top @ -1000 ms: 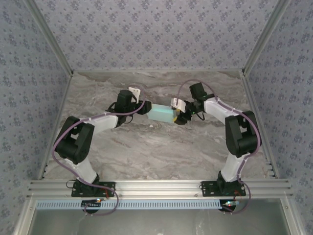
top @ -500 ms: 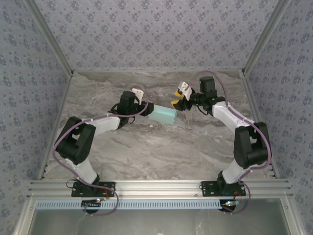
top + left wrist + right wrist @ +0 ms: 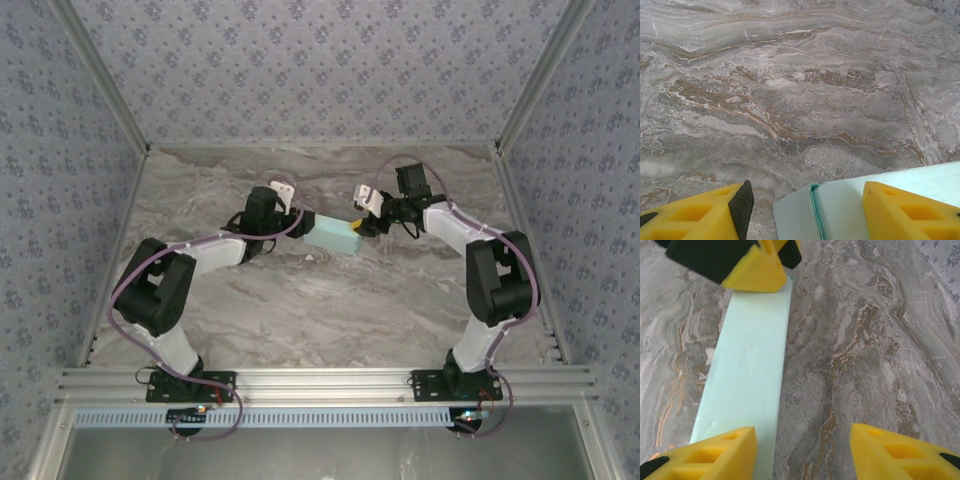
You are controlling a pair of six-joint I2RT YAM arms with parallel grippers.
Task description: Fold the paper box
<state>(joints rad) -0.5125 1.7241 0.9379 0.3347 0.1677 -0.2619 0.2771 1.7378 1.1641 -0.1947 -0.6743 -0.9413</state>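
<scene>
paper box [image 3: 333,236] between two open grippers on a marble table [image 3: 300,300]

the left gripper [image 3: 302,222] reaches in from the left with its jaws apart. the box's left end lies between them: one yellow finger [image 3: 910,212] sits over the card, and the other stands just beside its edge. the pale aqua box lies at mid-table, toward the far side. the right gripper [image 3: 358,218] meets its right end, jaws apart, with one finger [image 3: 710,455] over the card and the other above bare table.

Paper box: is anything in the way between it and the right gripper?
Nothing visible is in the way. The paper box has its near end right beside one finger of the right gripper. The left gripper is at its far end.
</scene>
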